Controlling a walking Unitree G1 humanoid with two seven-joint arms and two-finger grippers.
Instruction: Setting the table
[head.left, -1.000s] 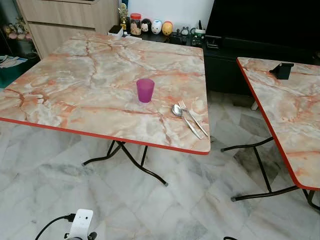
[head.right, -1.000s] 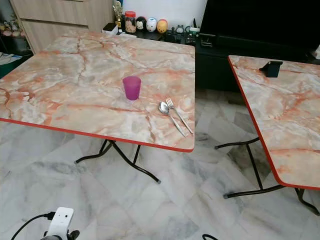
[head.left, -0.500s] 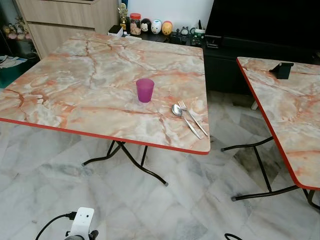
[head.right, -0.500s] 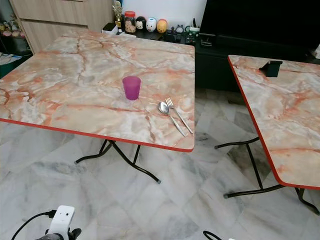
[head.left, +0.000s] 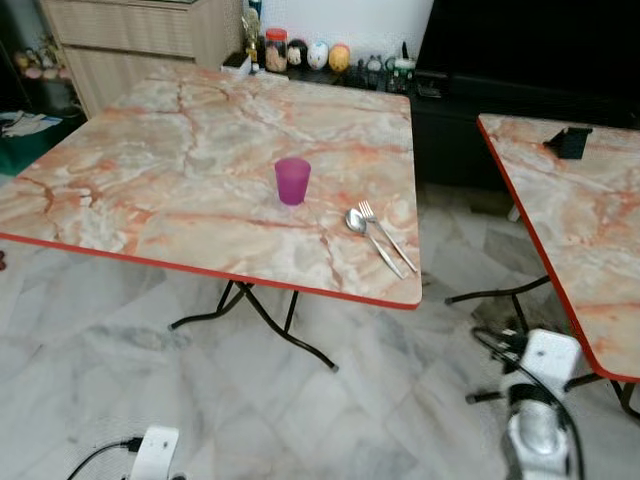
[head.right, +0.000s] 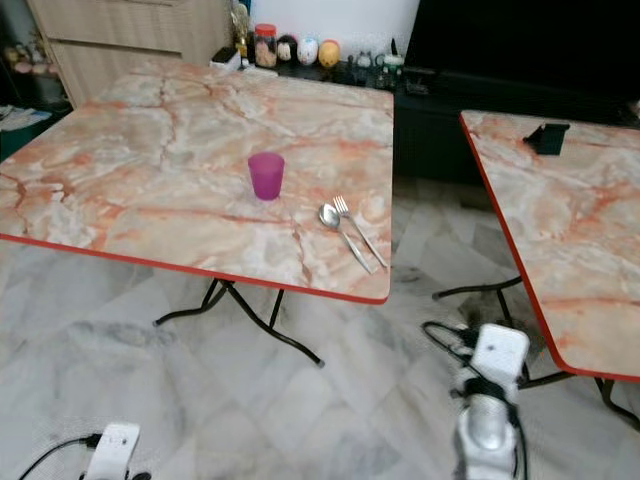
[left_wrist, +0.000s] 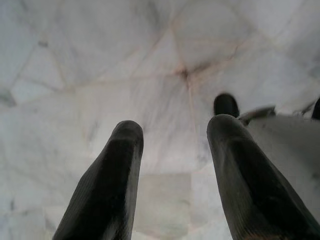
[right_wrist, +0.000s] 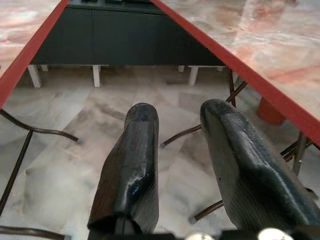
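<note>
A purple plastic cup (head.left: 292, 181) stands upright near the middle of the marble-patterned folding table (head.left: 150, 190). A spoon (head.left: 355, 221) and a fork (head.left: 386, 238) lie side by side to the cup's right, close to the table's near right corner. My right arm (head.left: 540, 400) is raised low at the right, over the floor between the two tables. Its gripper (right_wrist: 180, 110) is open with nothing in it and points into the gap between the red table edges. My left arm (head.left: 155, 452) hangs low at the left, its gripper (left_wrist: 175, 130) open over bare floor.
A second marble table (head.left: 590, 240) stands at the right with a small black holder (head.left: 570, 142) on it. Thin black legs (head.left: 270, 325) splay out under both tables. Behind are a black TV cabinet (head.left: 470, 130), small figurines (head.left: 318, 54) and a wooden cabinet (head.left: 140, 40).
My right arm has come up into view at the lower right. The left arm has barely moved at the bottom edge. Cup, spoon and fork have not moved.
</note>
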